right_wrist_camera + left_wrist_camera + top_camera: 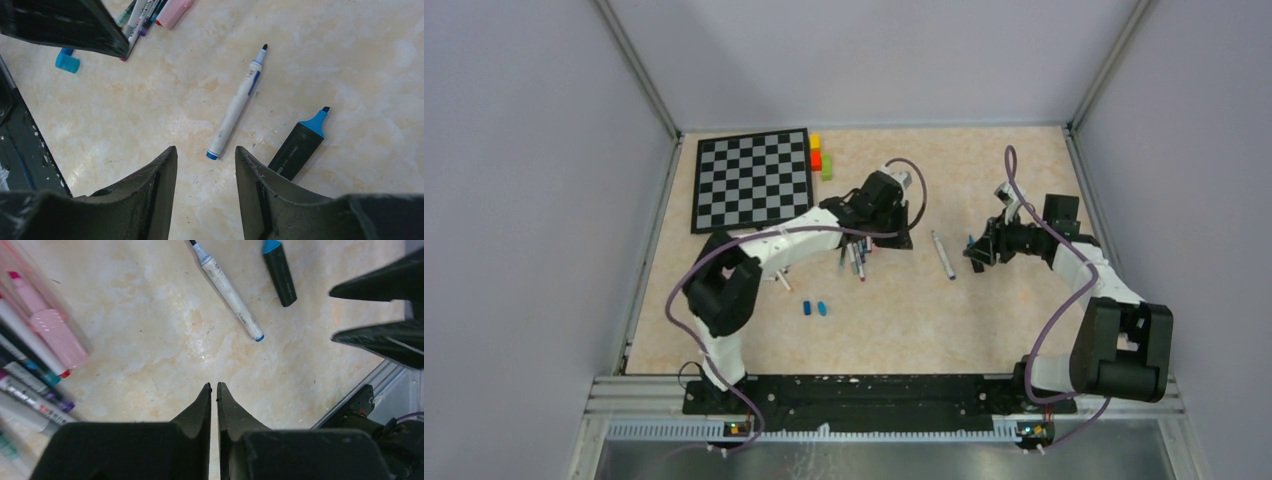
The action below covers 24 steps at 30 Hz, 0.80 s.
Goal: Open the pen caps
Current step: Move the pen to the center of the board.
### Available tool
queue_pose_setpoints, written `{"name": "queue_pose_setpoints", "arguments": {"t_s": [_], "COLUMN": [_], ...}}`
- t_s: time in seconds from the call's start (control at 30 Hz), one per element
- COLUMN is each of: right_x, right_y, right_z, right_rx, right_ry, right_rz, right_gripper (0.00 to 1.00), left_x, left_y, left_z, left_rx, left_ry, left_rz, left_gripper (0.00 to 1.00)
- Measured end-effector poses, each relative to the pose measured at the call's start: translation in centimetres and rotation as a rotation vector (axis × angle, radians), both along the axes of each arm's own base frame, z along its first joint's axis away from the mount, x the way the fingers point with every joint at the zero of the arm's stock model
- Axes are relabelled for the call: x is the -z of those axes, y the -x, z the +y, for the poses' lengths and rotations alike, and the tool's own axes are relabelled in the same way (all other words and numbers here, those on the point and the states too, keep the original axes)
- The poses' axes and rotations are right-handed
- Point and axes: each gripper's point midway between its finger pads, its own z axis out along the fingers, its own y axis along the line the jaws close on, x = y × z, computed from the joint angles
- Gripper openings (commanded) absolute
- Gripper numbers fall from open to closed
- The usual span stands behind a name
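Hovering shut and empty, the left gripper (214, 388) is hanging beside the cluster of thin white and dark plastic markers (30, 385) mid-table. The right gripper (205, 150), half-open, is holding nothing over an uncapped white marker (235, 107). The markers are probably handling light, stiff and slick, so pinching mid-barrel looks best.

The chessboard (752, 180) is checked grey and black, the table (984, 310) mottled beige, two pen caps (808, 308) blue, one pen (235, 107) white

— Where is the top camera?
— High above the near edge, looking down on the whole desk (984, 320).
— And the wrist cameras?
— Very near the desk, looking down. Both show the same white pen (230, 290) and dark highlighter (279, 272).
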Motion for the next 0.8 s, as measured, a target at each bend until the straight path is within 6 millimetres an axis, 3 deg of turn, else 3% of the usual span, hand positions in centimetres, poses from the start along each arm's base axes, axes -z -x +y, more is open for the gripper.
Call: {"name": "queue_pose_setpoints", "arguments": {"t_s": [0.13,0.27,0.37,0.47,0.63,0.8], "right_x": [0.2,0.1,0.0,0.0,-0.1,-0.2], "right_y": [0.0,0.0,0.0,0.0,-0.1,-0.2], "right_z": [-0.2,-0.4,-0.6,-0.8,-1.2,-1.7], "right_rx": [0.003,0.006,0.008,0.009,0.016,0.027], "right_ry": [0.014,0.033,0.051,0.068,0.089,0.101], "right_rz": [0.0,-0.013,-0.026,-0.039,-0.053,-0.065], "right_gripper": [0.45,0.45,0.46,0.46,0.46,0.46], "left_x": [-4.8,-9.5,-11.0,-10.7,-8.8,-6.0], "left_y": [1.2,2.1,2.6,3.0,3.3,4.5], "left_z": [3.1,7.1,10.7,14.6,19.3,21.0], "left_rx": [-0.007,-0.05,-0.108,-0.174,-0.26,-0.261], "left_ry": [0.061,0.122,0.121,0.09,0.037,-0.003], "left_rz": [-0.146,-0.326,-0.429,-0.483,-0.496,-0.446], "left_gripper": [0.25,0.55,0.78,0.91,0.96,0.97]}}
